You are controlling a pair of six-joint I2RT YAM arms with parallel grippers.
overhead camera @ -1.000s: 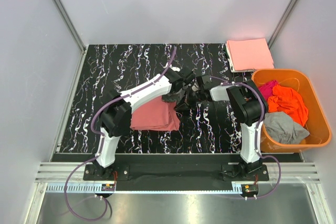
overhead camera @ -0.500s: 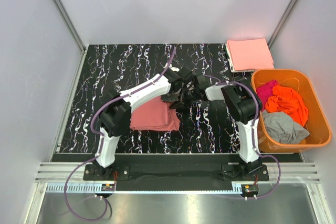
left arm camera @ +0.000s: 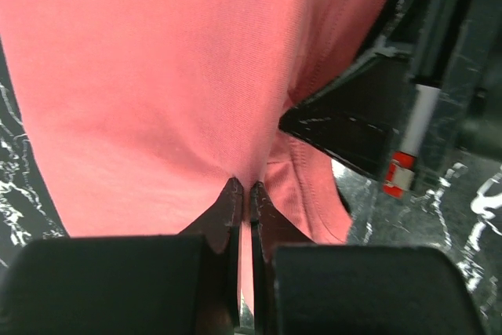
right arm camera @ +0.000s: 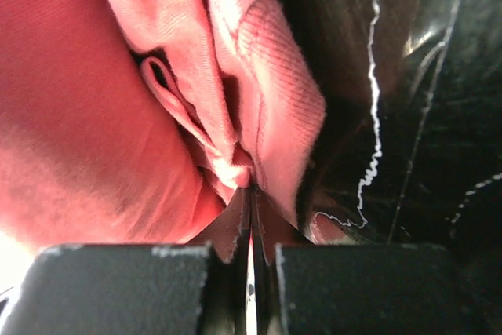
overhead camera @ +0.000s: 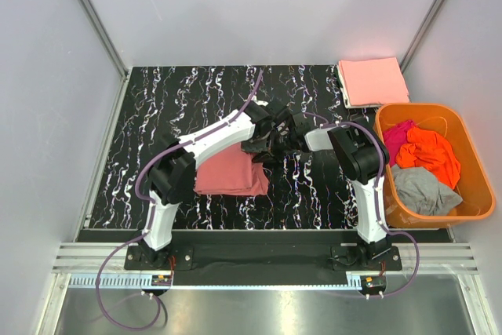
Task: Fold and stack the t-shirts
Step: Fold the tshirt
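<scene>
Two grippers, one shirt between them.

Item one: salmon-pink shirt [overhead camera: 231, 172], partly folded. It lies left of the middle of the worktop [overhead camera: 157, 115], toward the near edge, with its longer side running roughly left to right.

Item two: left gripper [left arm camera: 243, 190], pressed together on a fold of that shirt's cloth, its arm crossing above the shirt.

Item three: right gripper [right arm camera: 251, 186], pinched tight on a bunched, layered edge of the same shirt.

I see both meeting just beside each other at the shirt's far right corner. Most of the cloth therefore lies to the left of the fingertips and nearer than them. The left gripper is closer to the shirt's body, while the right reaches in from the basket side.

Item four: peach-pink shirt [overhead camera: 372, 81], folded flat in the worktop's far right corner, well apart.

Item five: basket [overhead camera: 416, 106] at the right edge, holding a magenta shirt [overhead camera: 401, 131], an orange shirt [overhead camera: 427, 154] and a grey shirt [overhead camera: 423, 190], all unfolded.

My judgement: the coming move turns on that shared corner. Whichever way I draw it, the shirt's body will trail behind.
</scene>
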